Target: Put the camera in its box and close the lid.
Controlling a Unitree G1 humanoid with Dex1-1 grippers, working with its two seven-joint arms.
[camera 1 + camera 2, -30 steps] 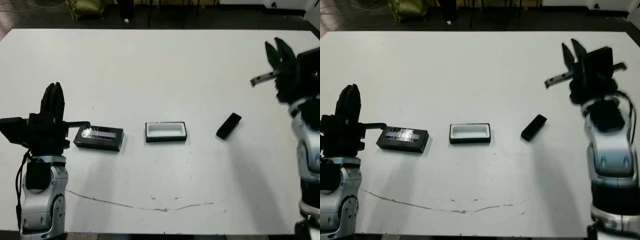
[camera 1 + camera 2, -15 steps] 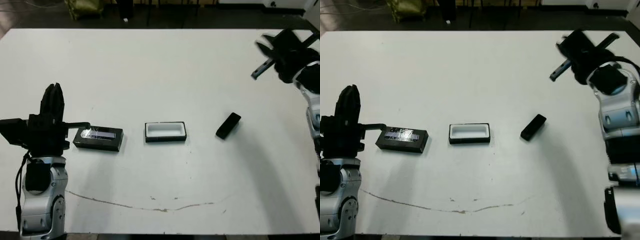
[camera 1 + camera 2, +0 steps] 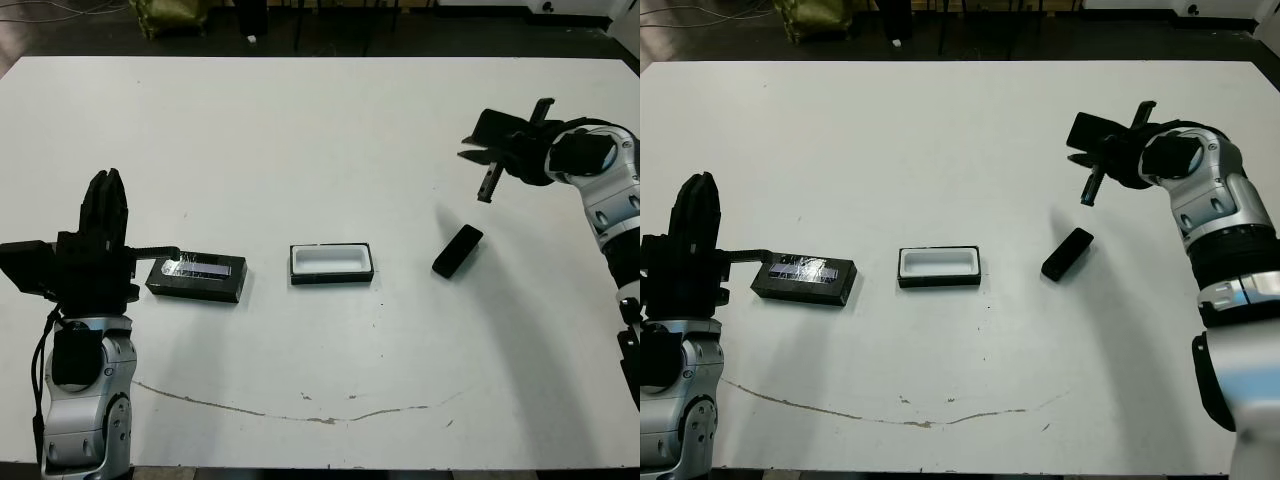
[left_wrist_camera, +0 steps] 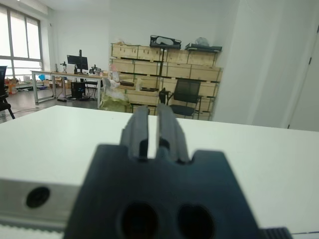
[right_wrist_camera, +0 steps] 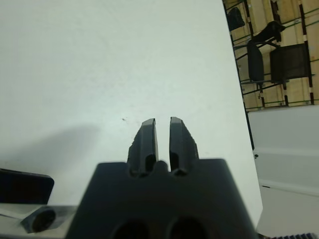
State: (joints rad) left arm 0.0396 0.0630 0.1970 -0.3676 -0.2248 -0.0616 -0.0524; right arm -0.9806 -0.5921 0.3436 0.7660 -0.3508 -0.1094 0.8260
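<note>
White matte table (image 3: 320,140) with three task items in a row near mid-depth. The camera (image 3: 457,251) — a slim, smooth black bar with rounded ends — lies flat toward the right edge, its long axis running diagonally, the farther end turned toward the right edge. The box (image 3: 332,263), a shallow rectangular tray with black walls and white lining, sits near the table's centre, open side up, long axis parallel to the near edge. The lid (image 3: 197,277), a flat black rectangle with a glossy silvery-lavender strip on top, rests toward the left edge, long axis likewise along the near edge, apart from the box.

The right gripper (image 3: 1081,137) hangs above the table beyond the camera, well clear of it; its two black fingers (image 5: 148,139) stand nearly together with only a thin slit between, grasping nothing. The left gripper (image 3: 105,195) points roughly level, forward over the table, just beside the lid's left end — fingers (image 4: 136,130) likewise nearly closed and empty.
</note>
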